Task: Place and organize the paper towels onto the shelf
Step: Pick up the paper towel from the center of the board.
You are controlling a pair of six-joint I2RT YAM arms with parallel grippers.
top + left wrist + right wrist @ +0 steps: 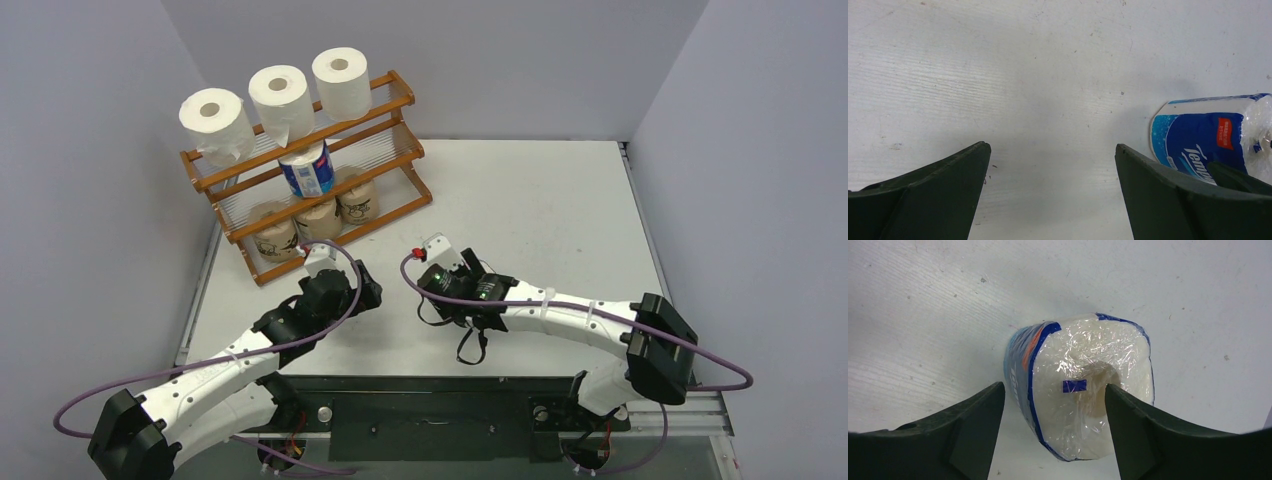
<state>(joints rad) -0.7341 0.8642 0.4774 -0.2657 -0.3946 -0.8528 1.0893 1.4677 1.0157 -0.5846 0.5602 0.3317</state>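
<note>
On table [923,300], blue roll [1083,365], seemingly standing upright

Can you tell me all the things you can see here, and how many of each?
white paper towels: three, white, in a row on the top tier
blue-and-white roll on the shelf: one, middle tier
brown paper towels: three, brown with black print, bottom tier
blue-and-white roll on the table: one, standing upright
shelf: one, orange-brown wood, far left corner of the table
table: one, white
left gripper: one, dark, open over bare table
right gripper: one, dark, open, at the upright roll
arms: two, white and black, purple cables, near edge
</note>
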